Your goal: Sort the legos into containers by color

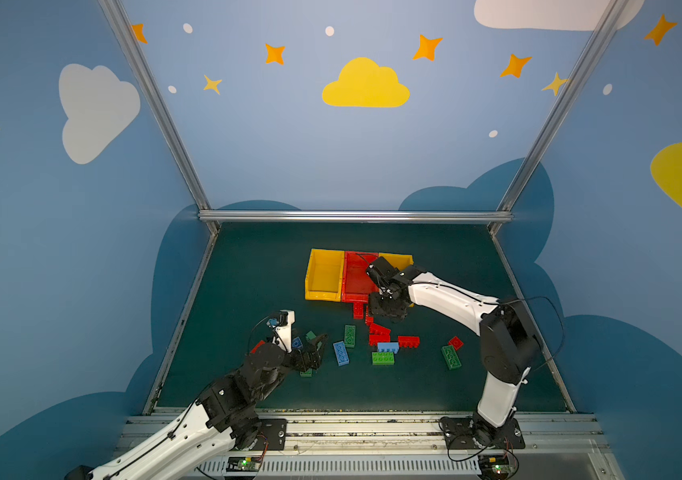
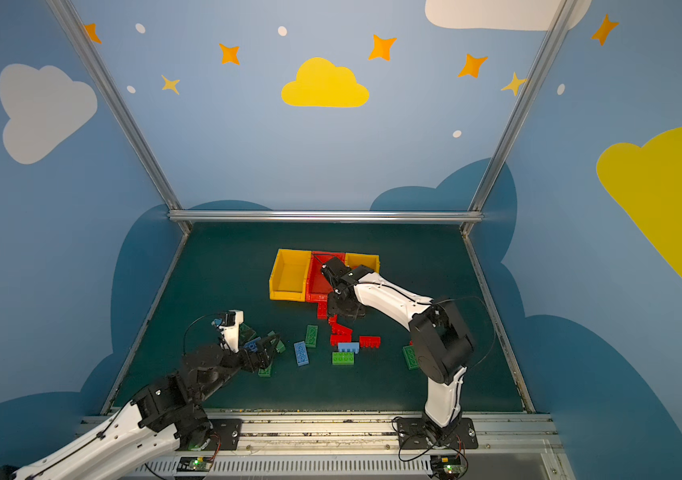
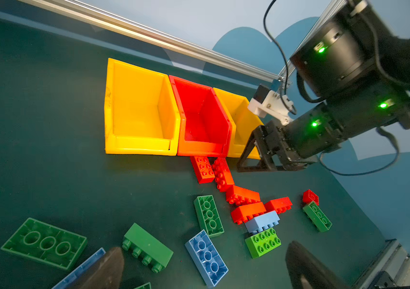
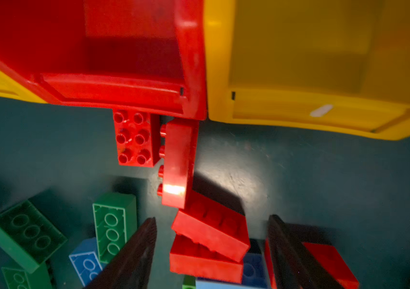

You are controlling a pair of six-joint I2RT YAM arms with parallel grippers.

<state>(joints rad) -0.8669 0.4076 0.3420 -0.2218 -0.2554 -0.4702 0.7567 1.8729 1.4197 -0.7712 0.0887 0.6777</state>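
Observation:
The containers stand in a row at the back: a yellow bin [image 1: 322, 274], a red bin [image 1: 356, 276] and a second yellow bin [image 1: 399, 259], all looking empty. Red legos [image 1: 379, 329] trail from the red bin's front toward the middle, beside green legos [image 1: 349, 335] and blue legos [image 1: 341, 353]. My right gripper [image 4: 211, 250] hangs open just in front of the red bin, its fingers either side of two stacked red bricks [image 4: 209, 235] without touching them. My left gripper [image 3: 206, 270] is wide open low over the mat, with an upturned blue brick [image 3: 206, 257] between its fingers.
A green brick [image 1: 450, 356] and a small red brick [image 1: 455, 342] lie at the right, near my right arm's elbow. More green and blue bricks [image 3: 44, 244] sit round my left gripper. Metal rails [image 1: 354, 216] edge the dark green mat.

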